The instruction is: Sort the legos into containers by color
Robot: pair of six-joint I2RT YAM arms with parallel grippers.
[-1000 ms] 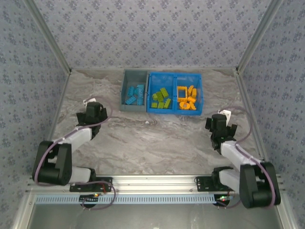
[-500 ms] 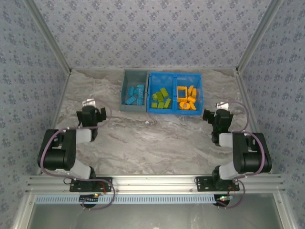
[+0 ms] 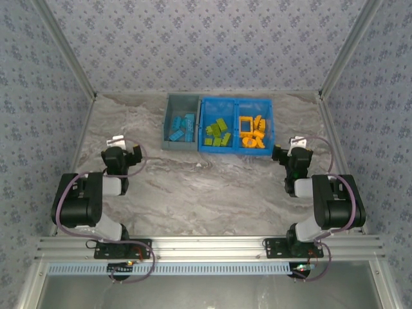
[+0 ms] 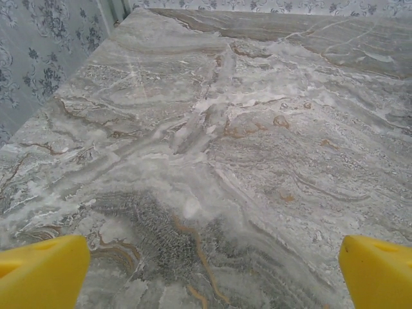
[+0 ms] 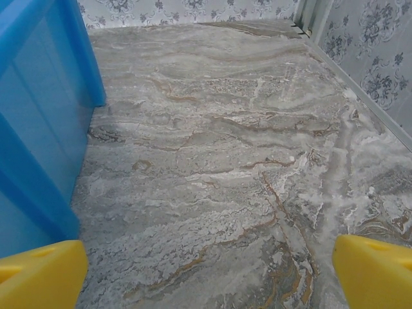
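While the left gripper (image 4: 206, 277) and right gripper (image 5: 206, 273) gaped wide and empty, legos (image 3: 217, 134) lay sorted inside the blue bin (image 3: 235, 100) and the grey bin (image 3: 183, 104) touching its left side. Light, stiff and slick, they would likely pinch best across flat sides.

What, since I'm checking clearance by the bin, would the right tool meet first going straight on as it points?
Likely nothing near: ahead of the right tool lies bare table, the blue bin sits left of that line, and the back wall comes last. Depth is unclear.
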